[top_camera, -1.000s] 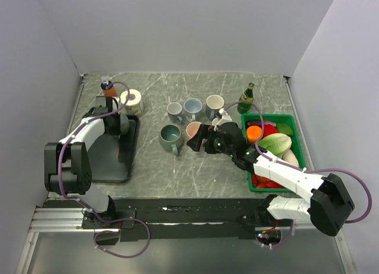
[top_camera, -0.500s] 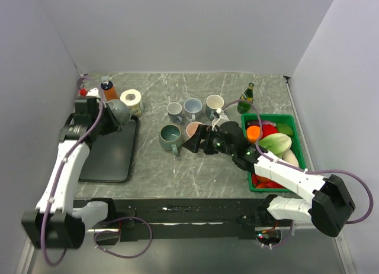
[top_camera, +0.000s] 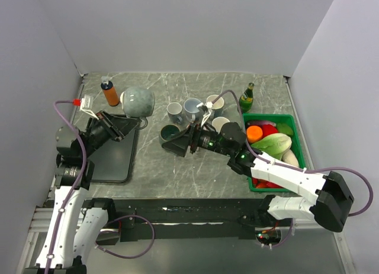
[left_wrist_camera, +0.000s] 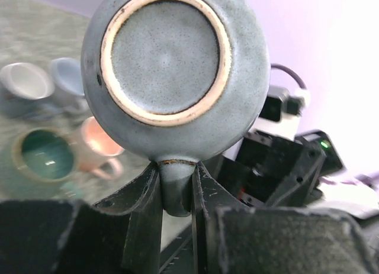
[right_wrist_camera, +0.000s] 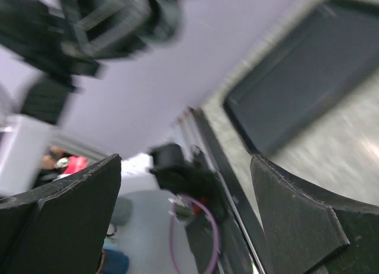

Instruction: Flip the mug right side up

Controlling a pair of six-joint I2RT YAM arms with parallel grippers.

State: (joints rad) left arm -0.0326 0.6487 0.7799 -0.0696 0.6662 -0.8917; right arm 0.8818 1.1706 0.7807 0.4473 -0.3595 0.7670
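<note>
A grey-blue glazed mug (top_camera: 137,101) hangs in the air above the far left of the table, lifted off the black tray (top_camera: 109,161). My left gripper (top_camera: 130,121) is shut on its handle. In the left wrist view the mug (left_wrist_camera: 172,55) shows its ringed base to the camera, and the handle (left_wrist_camera: 176,191) is pinched between the fingers of the left gripper (left_wrist_camera: 176,170). My right gripper (top_camera: 173,147) is open and empty, held above the green mug near the table's middle. In the right wrist view the right gripper (right_wrist_camera: 186,167) has nothing between its fingers.
Several upright mugs stand mid-table: green (top_camera: 169,132), grey (top_camera: 174,110), blue (top_camera: 192,106), white (top_camera: 214,102), pink-lined (top_camera: 220,123). An orange bottle (top_camera: 109,92) is at the back left and a green bottle (top_camera: 246,97) at the back right. A green bin (top_camera: 294,129) of produce is on the right.
My left arm has lifted the mug off the tray, high and toward the camera, hiding the tape roll. My right gripper has moved left over the green mug.
</note>
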